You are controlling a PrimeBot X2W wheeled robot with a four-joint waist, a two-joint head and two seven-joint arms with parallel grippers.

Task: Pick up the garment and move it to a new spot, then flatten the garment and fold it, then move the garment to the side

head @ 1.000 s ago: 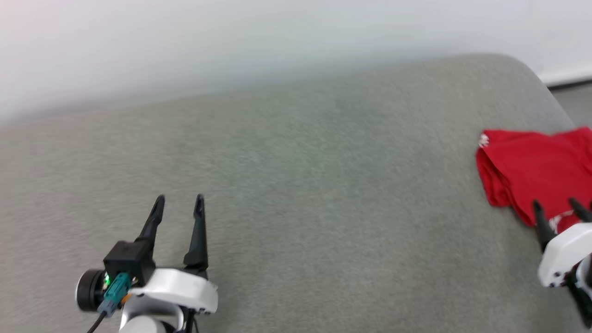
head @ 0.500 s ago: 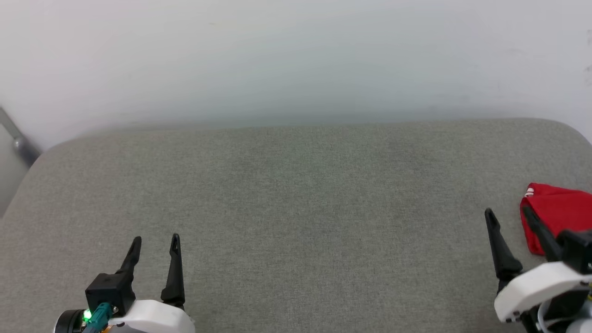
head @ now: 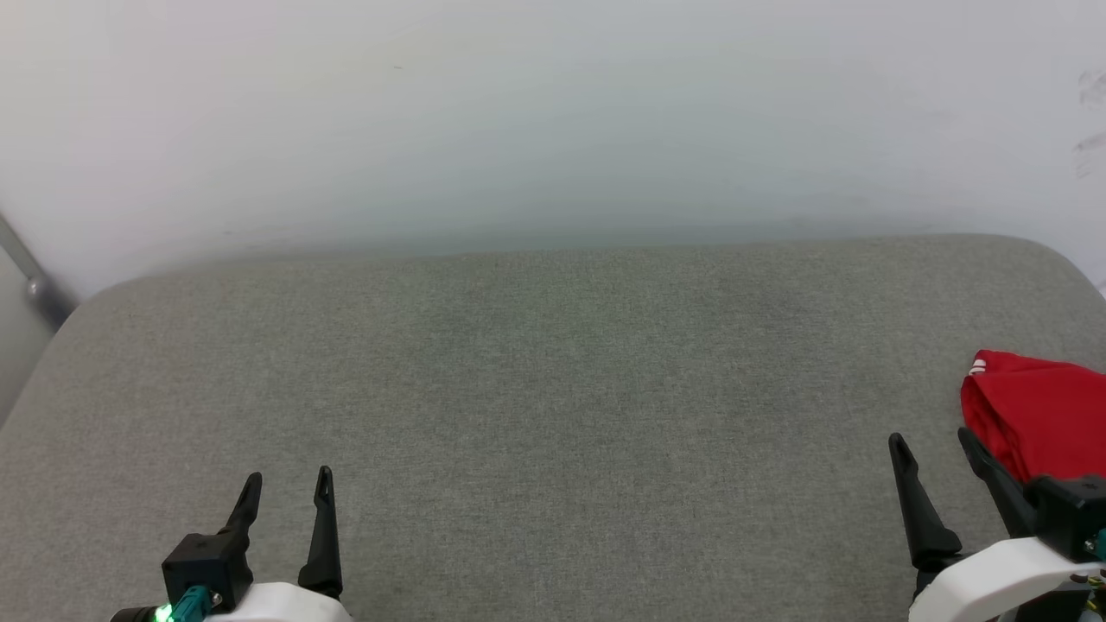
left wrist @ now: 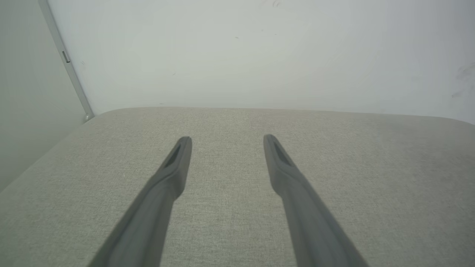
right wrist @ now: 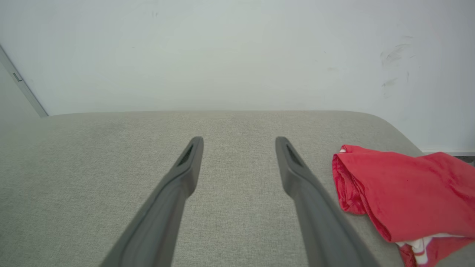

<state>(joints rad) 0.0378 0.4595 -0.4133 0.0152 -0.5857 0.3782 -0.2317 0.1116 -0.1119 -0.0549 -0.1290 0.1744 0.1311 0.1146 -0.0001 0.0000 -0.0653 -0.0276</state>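
The left gripper (head: 289, 475) and right gripper (head: 931, 438) are hovering spread and empty, best avoiding snagging the folded garment (head: 1041, 415) at the cushion's (head: 553, 389) right edge.

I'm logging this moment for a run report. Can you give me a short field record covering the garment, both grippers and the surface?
surface: grey fabric cushion, white wall behind it
garment: red, folded into a bundle, lying at the cushion's right end, a bit of white trim at its near edge
left gripper: open, holding nothing, over bare cushion
right gripper: open, holding nothing, just left of the garment
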